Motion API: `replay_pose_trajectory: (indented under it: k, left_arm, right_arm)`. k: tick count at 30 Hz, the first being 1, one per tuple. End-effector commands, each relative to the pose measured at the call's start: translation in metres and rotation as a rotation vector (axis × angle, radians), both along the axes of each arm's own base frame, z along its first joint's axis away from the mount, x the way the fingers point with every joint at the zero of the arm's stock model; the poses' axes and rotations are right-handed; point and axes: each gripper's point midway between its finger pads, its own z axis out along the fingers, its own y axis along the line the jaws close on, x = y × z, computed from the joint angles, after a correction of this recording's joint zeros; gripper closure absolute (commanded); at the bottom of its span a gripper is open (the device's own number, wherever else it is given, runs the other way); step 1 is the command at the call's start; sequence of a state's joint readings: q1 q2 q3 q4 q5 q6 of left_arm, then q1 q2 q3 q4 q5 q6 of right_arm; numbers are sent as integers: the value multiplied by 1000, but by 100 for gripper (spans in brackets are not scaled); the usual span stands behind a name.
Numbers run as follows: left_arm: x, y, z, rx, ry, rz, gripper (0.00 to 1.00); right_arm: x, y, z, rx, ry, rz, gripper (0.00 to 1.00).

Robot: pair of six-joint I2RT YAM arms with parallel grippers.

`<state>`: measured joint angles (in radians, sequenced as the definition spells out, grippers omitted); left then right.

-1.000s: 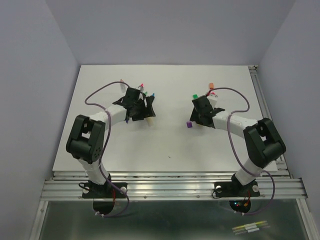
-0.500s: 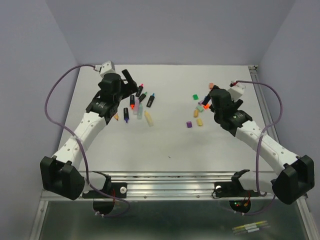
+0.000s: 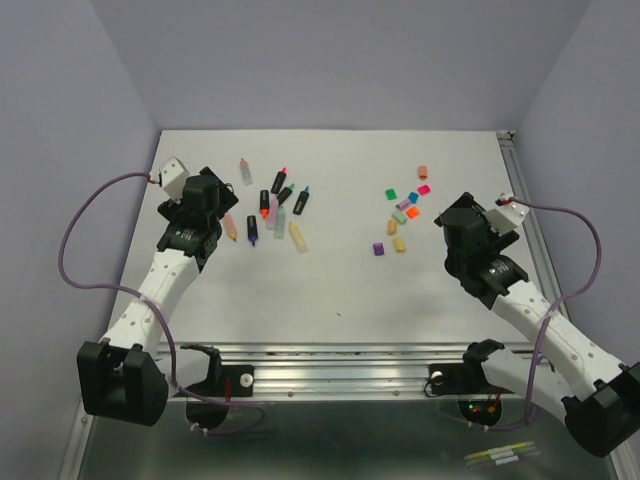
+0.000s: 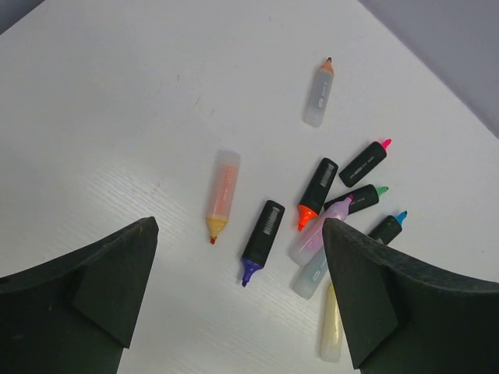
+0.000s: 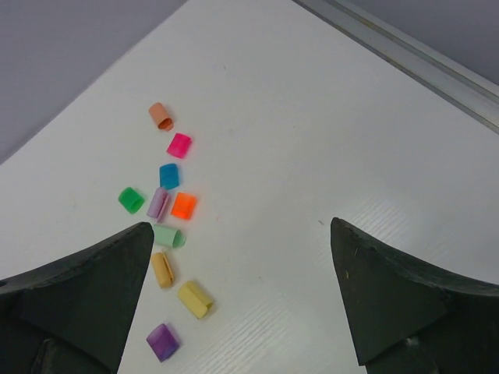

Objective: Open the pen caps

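Several short pens (image 3: 272,208) lie in a loose group at the far left of the white table, all with bare tips. The left wrist view shows black barrels (image 4: 262,233) and pastel ones (image 4: 221,193). Several small coloured caps (image 3: 402,212) lie loose at the far right. The right wrist view shows them, among them a green one (image 5: 131,199) and a yellow one (image 5: 195,299). My left gripper (image 3: 212,200) (image 4: 240,224) is open and empty, left of the pens. My right gripper (image 3: 455,222) (image 5: 240,224) is open and empty, right of the caps.
A metal rail (image 3: 520,200) (image 5: 405,54) runs along the table's right edge. A ribbed metal rail (image 3: 340,372) crosses the front by the arm bases. Grey walls close in the left, back and right.
Both arms have drawn back from over the piles: the left went left, the right went right. The pens and caps now show uncovered.
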<state>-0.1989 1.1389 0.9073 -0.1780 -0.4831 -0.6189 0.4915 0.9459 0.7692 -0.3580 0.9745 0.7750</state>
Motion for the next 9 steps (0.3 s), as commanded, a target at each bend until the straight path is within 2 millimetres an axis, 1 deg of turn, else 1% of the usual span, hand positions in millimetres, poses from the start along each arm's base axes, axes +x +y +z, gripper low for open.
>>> replay_pose_trajectory:
  k: [1, 7, 9]
  left_arm:
    - [-2, 10, 36, -4, -126, 52, 1]
    - [-6, 13, 40, -5, -146, 61, 1]
    - [-6, 13, 40, -7, -150, 60, 1]
  right_arm:
    - [-6, -17, 14, -4, -85, -86, 0]
    - [-5, -15, 13, -13, -75, -76, 0]
    - [-5, -16, 9, -20, -53, -83, 0]
